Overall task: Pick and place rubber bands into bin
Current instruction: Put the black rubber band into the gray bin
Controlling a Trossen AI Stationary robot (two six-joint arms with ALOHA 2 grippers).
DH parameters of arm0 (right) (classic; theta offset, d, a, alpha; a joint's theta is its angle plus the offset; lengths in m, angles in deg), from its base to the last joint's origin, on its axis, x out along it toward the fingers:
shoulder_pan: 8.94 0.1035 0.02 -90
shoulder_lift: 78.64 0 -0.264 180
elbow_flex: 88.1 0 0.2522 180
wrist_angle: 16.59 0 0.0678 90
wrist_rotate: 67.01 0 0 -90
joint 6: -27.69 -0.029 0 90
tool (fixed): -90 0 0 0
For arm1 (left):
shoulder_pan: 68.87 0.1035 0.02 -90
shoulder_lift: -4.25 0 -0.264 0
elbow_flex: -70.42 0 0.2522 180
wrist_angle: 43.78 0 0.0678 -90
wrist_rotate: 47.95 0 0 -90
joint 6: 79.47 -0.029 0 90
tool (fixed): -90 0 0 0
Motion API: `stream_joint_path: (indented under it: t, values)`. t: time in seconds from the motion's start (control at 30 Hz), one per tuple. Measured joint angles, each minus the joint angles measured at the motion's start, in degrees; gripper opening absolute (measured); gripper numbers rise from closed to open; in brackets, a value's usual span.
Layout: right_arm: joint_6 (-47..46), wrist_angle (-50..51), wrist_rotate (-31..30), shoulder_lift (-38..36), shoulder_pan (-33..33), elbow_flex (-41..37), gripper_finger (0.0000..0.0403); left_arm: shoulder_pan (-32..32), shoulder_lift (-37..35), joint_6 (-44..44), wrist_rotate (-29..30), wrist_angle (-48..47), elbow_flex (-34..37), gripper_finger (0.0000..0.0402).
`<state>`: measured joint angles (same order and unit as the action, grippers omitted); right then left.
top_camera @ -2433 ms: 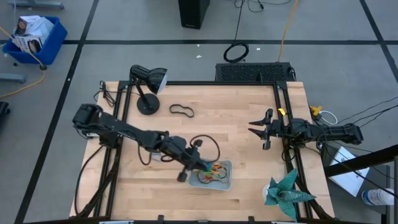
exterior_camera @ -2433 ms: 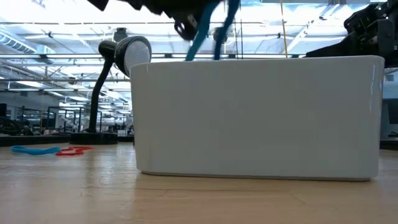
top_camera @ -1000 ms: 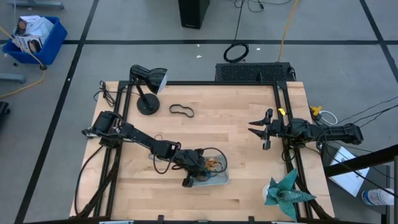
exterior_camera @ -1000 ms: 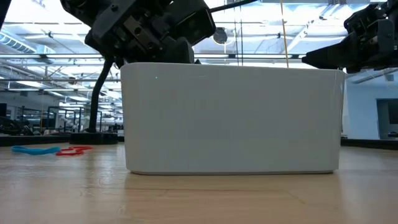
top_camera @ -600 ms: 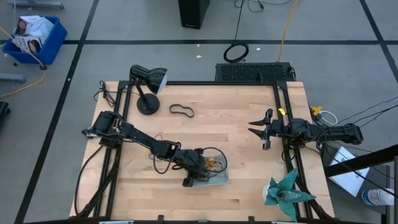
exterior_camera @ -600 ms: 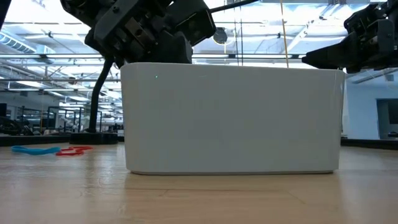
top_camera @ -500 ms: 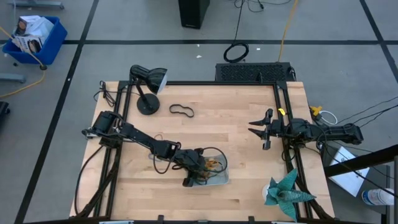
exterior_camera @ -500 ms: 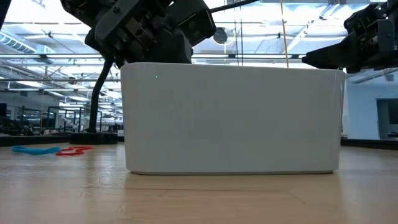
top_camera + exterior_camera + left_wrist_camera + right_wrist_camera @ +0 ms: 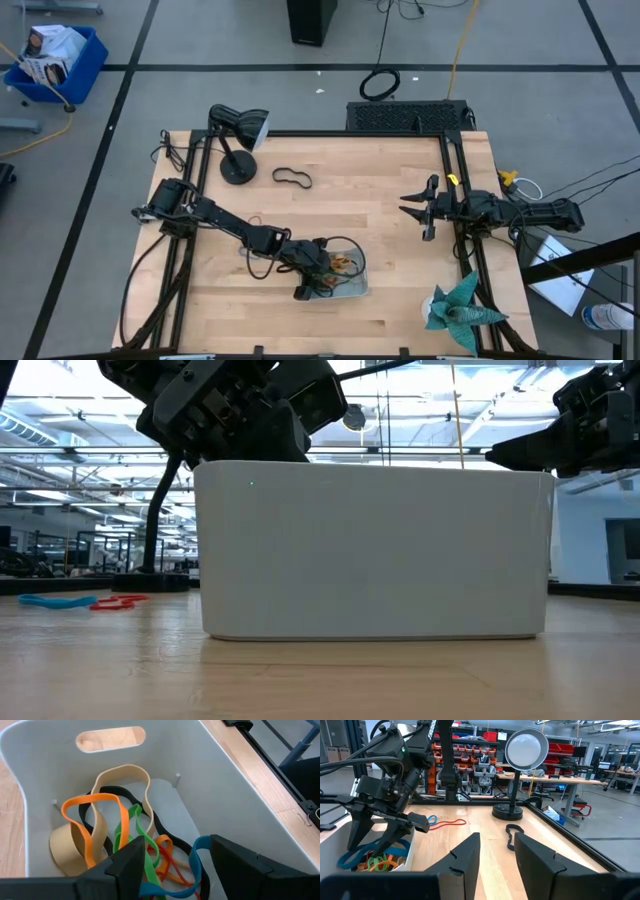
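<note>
The bin (image 9: 352,291), a pale tray, sits near the table's near edge; it fills the low view (image 9: 370,550). My left gripper (image 9: 177,845) reaches down inside it, open. Several rubber bands (image 9: 107,827) in orange, tan, black, green and red lie piled on its floor. A blue band (image 9: 196,862) lies between the fingers. A black band (image 9: 292,178) rests flat on the wood at the back. A blue band (image 9: 55,601) and a red one (image 9: 118,601) lie beyond the bin. My right gripper (image 9: 415,208) waits open at the table's right side. My left gripper stands open over the blue band's upright loop (image 9: 200,845), which rises between the two fingers close to one of them. I cannot tell whether either finger touches it. The band's lower part lies on the pile in the bin.
A black desk lamp (image 9: 235,140) stands at the far left corner. A teal folded figure (image 9: 458,305) sits at the near right corner. A thin black cable loops beside my left arm (image 9: 258,262). Bare wood stretches across the table's middle (image 9: 370,210).
Since the earliest frames, my left gripper has come down from above the bin into it with the blue band. The bin has slid a little toward the table's far left. Over the last second both arms have kept still.
</note>
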<state>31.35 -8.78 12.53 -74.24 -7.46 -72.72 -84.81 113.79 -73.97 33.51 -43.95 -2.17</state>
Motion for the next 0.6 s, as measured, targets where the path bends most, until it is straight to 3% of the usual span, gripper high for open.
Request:
stream_joint_path:
  t: [0.33, 0.6]
  values:
    - [0.0, 0.0, 0.0, 0.0, 0.0, -0.02, 0.0117, 0.0, -0.84, -0.59, 0.01, 0.03, 0.0, 0.023]
    - [0.02, 0.0, 0.0, 0.02, 0.0, 0.0, 0.0116, 0.17, -8.36, 0.87, -0.43, -0.74, -0.02, 0.023]
